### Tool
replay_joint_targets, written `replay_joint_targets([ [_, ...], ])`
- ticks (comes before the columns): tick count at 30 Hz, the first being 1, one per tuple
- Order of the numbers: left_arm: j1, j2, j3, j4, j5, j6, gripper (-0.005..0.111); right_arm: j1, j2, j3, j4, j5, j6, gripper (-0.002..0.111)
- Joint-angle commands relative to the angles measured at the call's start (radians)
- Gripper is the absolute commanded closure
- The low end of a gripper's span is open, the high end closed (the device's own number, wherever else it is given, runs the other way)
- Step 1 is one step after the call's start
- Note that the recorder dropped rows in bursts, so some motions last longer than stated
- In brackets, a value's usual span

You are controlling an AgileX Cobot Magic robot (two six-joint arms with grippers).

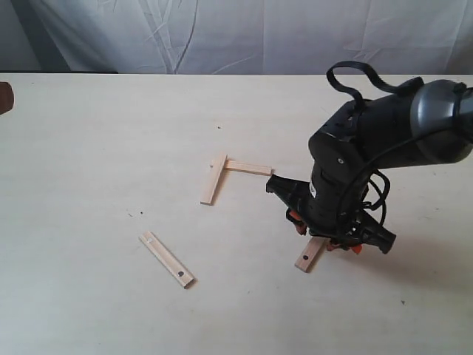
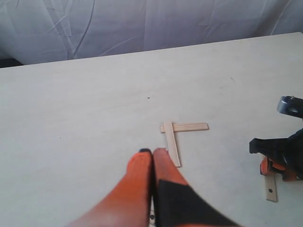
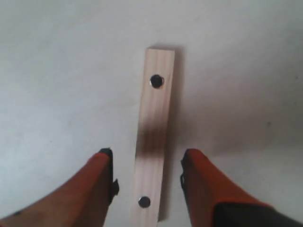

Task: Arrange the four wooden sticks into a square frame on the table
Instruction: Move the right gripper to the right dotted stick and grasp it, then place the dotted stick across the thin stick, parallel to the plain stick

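My right gripper (image 3: 147, 152), spread open, straddles a loose stick (image 3: 154, 109) near its end; lifted, it may pivot and miss the two-stick L (image 1: 214, 177) at 10 o'clock.

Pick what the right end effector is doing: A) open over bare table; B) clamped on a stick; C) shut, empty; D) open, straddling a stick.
D: the right end effector is open, one finger each side of the stick, gaps showing on both sides.

Lab setup, white cloth backdrop (image 1: 222, 37), table (image 1: 89, 148) (cream)
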Motion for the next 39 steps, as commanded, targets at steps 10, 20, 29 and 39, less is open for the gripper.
replay_joint_targets([
  [10,-0.002,-0.007,0.007,0.002,-0.005,0.000,0.107,0.000,0.067,-0.005,-0.021,-0.025,0.020,0.093],
  [20,-0.002,-0.007,0.007,0.002,-0.005,0.000,0.107,-0.002,0.009,-0.125,-0.076,-0.020,-0.100,0.109],
  [29,-0.002,-0.007,0.007,0.002,-0.005,0.000,0.107,-0.002,0.122,-0.472,0.036,0.148,-0.396,0.109],
  [39,-0.002,-0.007,0.007,0.002,-0.005,0.000,0.107,-0.002,0.318,-0.666,0.084,0.213,-0.469,0.109],
])
